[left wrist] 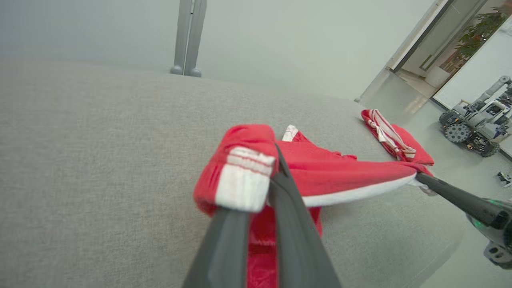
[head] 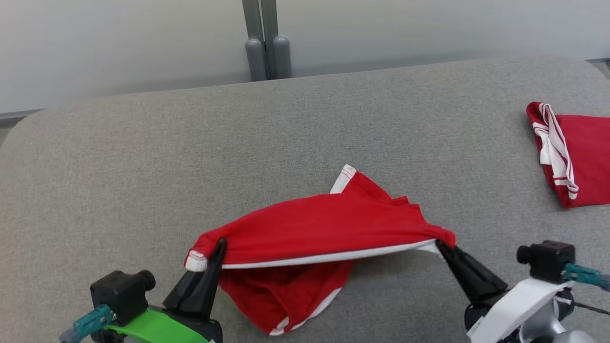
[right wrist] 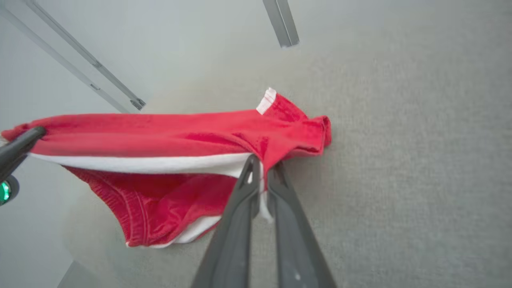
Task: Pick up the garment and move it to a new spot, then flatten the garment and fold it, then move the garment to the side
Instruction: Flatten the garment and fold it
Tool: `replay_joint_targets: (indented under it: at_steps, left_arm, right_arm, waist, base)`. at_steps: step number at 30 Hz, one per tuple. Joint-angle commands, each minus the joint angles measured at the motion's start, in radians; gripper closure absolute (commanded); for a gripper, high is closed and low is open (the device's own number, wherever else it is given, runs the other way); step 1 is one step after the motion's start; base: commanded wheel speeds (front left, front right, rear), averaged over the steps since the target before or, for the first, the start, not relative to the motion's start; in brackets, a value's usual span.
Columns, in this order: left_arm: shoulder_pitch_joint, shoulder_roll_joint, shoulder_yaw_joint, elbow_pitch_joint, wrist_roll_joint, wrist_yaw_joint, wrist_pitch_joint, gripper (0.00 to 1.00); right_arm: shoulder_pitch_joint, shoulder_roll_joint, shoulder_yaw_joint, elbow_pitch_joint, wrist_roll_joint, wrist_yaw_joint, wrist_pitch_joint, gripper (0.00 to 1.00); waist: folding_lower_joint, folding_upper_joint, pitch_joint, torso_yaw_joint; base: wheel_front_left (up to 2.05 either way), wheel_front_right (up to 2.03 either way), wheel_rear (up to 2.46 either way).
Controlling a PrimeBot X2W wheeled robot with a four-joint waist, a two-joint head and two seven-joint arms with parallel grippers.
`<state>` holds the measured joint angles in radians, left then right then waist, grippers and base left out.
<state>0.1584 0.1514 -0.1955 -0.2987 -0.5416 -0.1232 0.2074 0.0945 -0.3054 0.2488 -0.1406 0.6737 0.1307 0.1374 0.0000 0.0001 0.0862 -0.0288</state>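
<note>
left gripper (head: 220, 245) and right gripper (head: 439, 245) clamped on opposite ends of red garment (head: 324, 224)
stretched between them over the grey cushion (head: 143, 157), lower part hanging loose; folded red cloth (head: 581, 152) well apart at right

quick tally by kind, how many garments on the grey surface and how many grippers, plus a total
red garments with white trim: 2 (stretched garment held up between the grippers, second garment lying apart to the right)
grippers: 2 (left gripper, right gripper, both shut on the stretched garment)
total: 4
</note>
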Motion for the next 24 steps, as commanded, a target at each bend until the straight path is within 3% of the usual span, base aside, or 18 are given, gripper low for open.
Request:
replay_joint_targets:
  at_steps: [1, 9, 14, 19, 24]
  left_arm:
    - [-0.006, 0.011, 0.001, -0.036, 0.013, 0.0, 0.006, 1.0]
    - [-0.121, 0.034, -0.046, -0.239, 0.049, 0.008, 0.109, 1.0]
    - [-0.352, 0.049, -0.047, -0.256, 0.048, 0.005, 0.217, 1.0]
    - [-0.724, 0.015, -0.044, -0.088, 0.014, 0.004, 0.313, 1.0]
    - [-1.187, -0.012, -0.019, 0.22, 0.077, 0.007, 0.314, 1.0]
  right_arm:
    - [0.016, -0.01, -0.023, -0.042, 0.015, 0.0, 0.006, 1.0]
    - [-0.037, -0.074, -0.192, -0.337, 0.066, 0.0, 0.091, 1.0]
    - [-0.239, -0.121, -0.285, -0.425, 0.159, 0.0, 0.194, 1.0]
    - [-0.593, -0.124, -0.335, -0.283, 0.208, 0.0, 0.297, 1.0]
    - [-1.072, -0.06, -0.331, -0.009, 0.072, -0.001, 0.329, 1.0]
  waist:
    - [0.0, -0.0001, -0.003, -0.011]
    - [0.0, -0.0001, 0.028, -0.041]
    - [0.0, -0.0001, 0.147, -0.057]
    - [0.0, -0.0001, 0.305, -0.038]
    - [0.0, -0.0001, 0.479, -0.027]
  base:
    - [0.0, 0.0, 0.0]
    - [0.0, 0.0, 0.0]
    - [0.0, 0.0, 0.0]
    - [0.0, 0.0, 0.0]
    - [0.0, 0.0, 0.0]
